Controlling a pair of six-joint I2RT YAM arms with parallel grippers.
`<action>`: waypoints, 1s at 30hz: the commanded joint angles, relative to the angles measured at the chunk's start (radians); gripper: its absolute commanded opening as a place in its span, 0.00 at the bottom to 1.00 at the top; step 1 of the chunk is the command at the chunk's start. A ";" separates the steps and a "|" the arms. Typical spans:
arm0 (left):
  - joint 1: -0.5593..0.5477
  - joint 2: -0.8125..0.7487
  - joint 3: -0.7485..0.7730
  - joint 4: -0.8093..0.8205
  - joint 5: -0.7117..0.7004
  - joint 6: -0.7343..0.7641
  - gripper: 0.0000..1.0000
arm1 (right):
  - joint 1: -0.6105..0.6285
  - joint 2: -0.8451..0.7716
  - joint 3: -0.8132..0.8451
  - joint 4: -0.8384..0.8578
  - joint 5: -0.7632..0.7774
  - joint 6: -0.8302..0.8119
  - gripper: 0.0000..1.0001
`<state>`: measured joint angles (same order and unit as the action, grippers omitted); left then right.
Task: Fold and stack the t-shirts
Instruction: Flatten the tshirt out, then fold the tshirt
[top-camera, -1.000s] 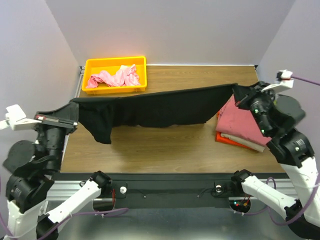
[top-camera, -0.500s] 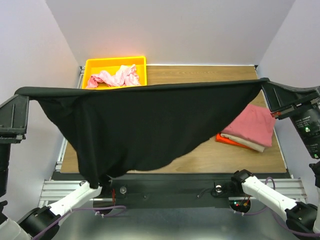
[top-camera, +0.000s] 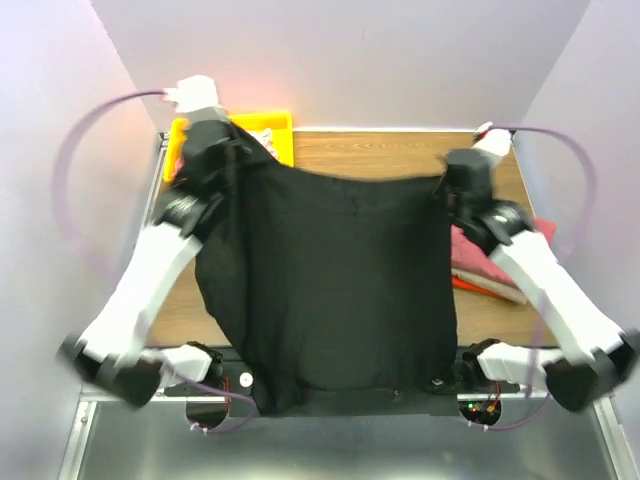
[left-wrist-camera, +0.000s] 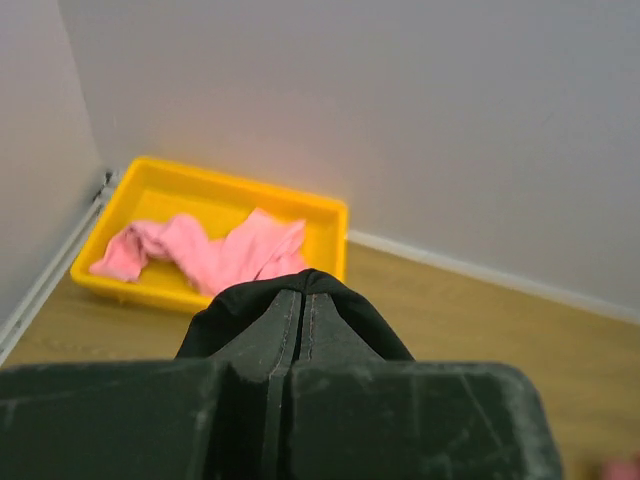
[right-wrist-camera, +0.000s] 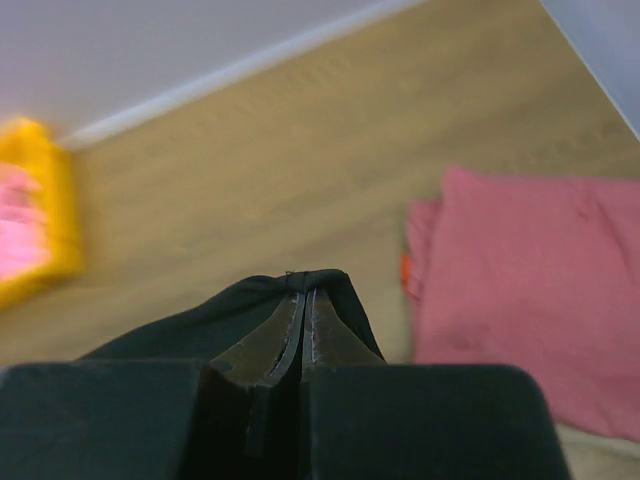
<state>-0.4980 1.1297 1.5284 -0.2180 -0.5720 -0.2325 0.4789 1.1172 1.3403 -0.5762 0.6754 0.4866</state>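
Note:
The black t-shirt hangs spread between both grippers and drapes over the table's near edge. My left gripper is shut on its far left corner, also seen in the left wrist view. My right gripper is shut on its far right corner, also seen in the right wrist view. The rose-red t-shirt lies folded at the right on the orange t-shirt; the rose-red one also shows in the right wrist view. The light pink t-shirt lies crumpled in the bin.
A yellow plastic bin stands at the table's far left corner; it also shows in the left wrist view. Grey walls close in the back and both sides. Bare wooden table shows beyond the shirt.
The left arm has swung inward and a little towards the far side, and the right arm has come down, carrying the black shirt's top edge. The shirt now hangs narrower, its lower part trailing over the near edge.

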 joint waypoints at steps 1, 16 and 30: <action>0.165 0.151 -0.187 0.277 0.206 0.113 0.00 | -0.130 0.099 -0.155 0.128 0.025 0.043 0.00; 0.231 0.723 -0.085 0.436 0.345 0.203 0.00 | -0.301 0.673 -0.073 0.432 -0.287 -0.120 0.00; 0.248 0.636 -0.238 0.433 0.287 0.065 0.00 | -0.306 0.620 -0.147 0.443 -0.333 -0.098 0.01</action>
<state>-0.2596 1.8782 1.3468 0.1822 -0.2695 -0.1078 0.1772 1.8450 1.2461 -0.1726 0.3687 0.3817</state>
